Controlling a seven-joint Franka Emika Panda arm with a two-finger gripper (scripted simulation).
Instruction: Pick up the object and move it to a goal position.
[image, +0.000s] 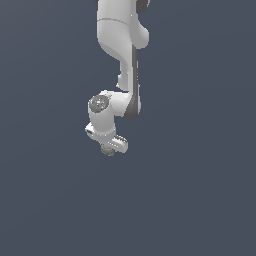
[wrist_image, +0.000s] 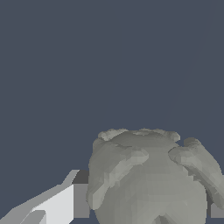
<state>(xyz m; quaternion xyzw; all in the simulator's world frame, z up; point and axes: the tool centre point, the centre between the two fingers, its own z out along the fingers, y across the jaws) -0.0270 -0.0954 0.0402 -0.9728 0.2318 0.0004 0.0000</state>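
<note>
The object (wrist_image: 148, 175) is a bumpy grey-tan ball that fills the wrist view between the fingers of my gripper (wrist_image: 148, 204). One white finger (wrist_image: 65, 204) presses its dark pad against the ball's side, and only a sliver of the other finger (wrist_image: 216, 211) shows on the opposite side. In the exterior view the white gripper (image: 108, 145) points downward. The object (image: 108, 150) peeks out from under it, mostly hidden by the hand. The gripper is shut on the ball.
The white arm (image: 120, 45) reaches in from the exterior view's top. Everything around it is a plain dark blue-grey surface (image: 200, 175); no other objects or edges show.
</note>
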